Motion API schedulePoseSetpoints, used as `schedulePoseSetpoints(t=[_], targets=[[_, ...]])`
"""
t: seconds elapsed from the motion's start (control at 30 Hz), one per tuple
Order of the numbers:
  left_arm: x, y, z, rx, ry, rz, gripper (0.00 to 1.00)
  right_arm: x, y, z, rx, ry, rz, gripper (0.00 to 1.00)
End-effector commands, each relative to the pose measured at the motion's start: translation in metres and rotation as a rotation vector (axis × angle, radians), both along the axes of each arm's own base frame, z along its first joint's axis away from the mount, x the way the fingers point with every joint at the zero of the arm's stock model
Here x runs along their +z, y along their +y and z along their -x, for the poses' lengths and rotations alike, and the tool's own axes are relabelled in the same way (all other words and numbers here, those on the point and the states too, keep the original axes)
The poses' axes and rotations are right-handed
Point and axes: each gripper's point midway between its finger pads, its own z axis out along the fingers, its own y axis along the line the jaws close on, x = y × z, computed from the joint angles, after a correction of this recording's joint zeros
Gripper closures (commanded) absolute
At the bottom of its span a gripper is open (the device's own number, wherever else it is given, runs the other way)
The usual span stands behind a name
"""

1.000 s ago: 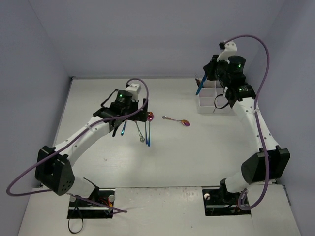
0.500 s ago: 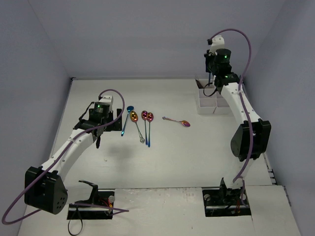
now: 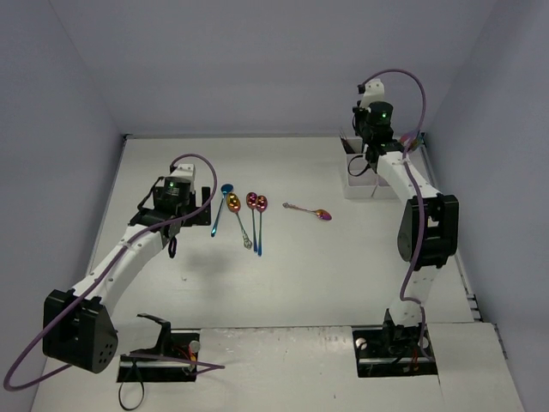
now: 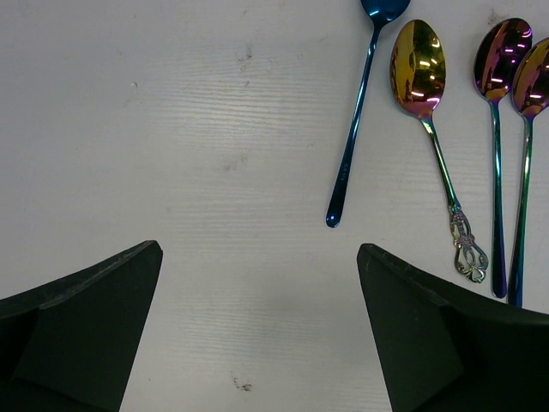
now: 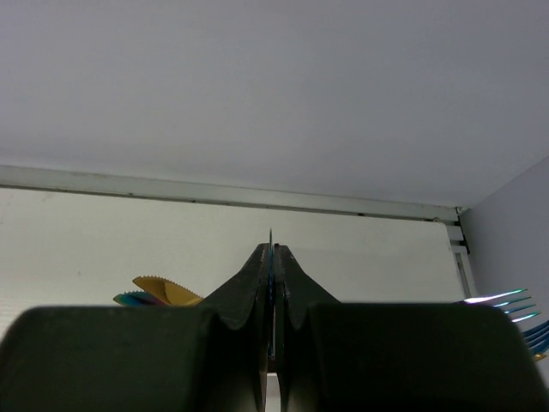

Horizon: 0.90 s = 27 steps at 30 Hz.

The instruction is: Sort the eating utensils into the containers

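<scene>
Your left gripper (image 4: pixel 259 249) has its jaws spread wide, four spoons (image 4: pixel 418 60) at its 3 o'clock. Your right gripper (image 5: pixel 270 251) pinches a thin blue utensil (image 5: pixel 270 237) over the white tray (image 3: pixel 360 187), at 1 o'clock on the table (image 3: pixel 326 266).

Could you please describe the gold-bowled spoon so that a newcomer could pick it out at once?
On the left half of the table, four spoons lie in a row to the right of the left arm's open pincer. The gold-bowled spoon is second from the left, between the blue spoon and two purple-pink spoons. Only it has a gold bowl and an ornate silvery handle end.
</scene>
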Motion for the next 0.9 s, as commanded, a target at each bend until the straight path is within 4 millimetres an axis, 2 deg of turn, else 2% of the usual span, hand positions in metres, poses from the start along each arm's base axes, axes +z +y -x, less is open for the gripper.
schedulePoseSetpoints(t=[0.0,0.13,0.23,0.43,0.53,0.67,0.77,0.87], targets=[[0.024,0.000,-0.012,0.005,-0.096,0.006,0.03,0.015,-0.005,-0.008,-0.022,-0.109,-0.025,1.00],[0.021,-0.001,-0.012,0.008,-0.087,0.009,0.03,-0.008,-0.005,-0.004,-0.023,-0.064,-0.020,0.98],[0.019,-0.003,-0.012,0.007,-0.075,0.015,0.03,-0.016,-0.003,-0.002,-0.008,-0.042,-0.022,0.94],[0.012,-0.004,-0.013,0.015,-0.038,0.018,0.03,-0.017,0.006,0.008,0.031,-0.021,-0.057,0.80],[0.009,-0.007,-0.013,0.007,-0.022,0.028,0.03,-0.016,0.015,0.015,0.079,-0.005,-0.080,0.68],[0.009,-0.010,-0.012,-0.005,-0.018,0.043,0.03,-0.003,0.020,0.029,0.099,-0.009,-0.117,0.60],[0.007,-0.015,-0.010,-0.026,-0.004,0.057,0.03,0.032,0.021,0.049,0.112,-0.054,-0.150,0.52],[0.000,-0.019,-0.010,-0.041,0.030,0.068,0.03,0.047,0.020,0.066,0.111,-0.052,-0.163,0.43]])
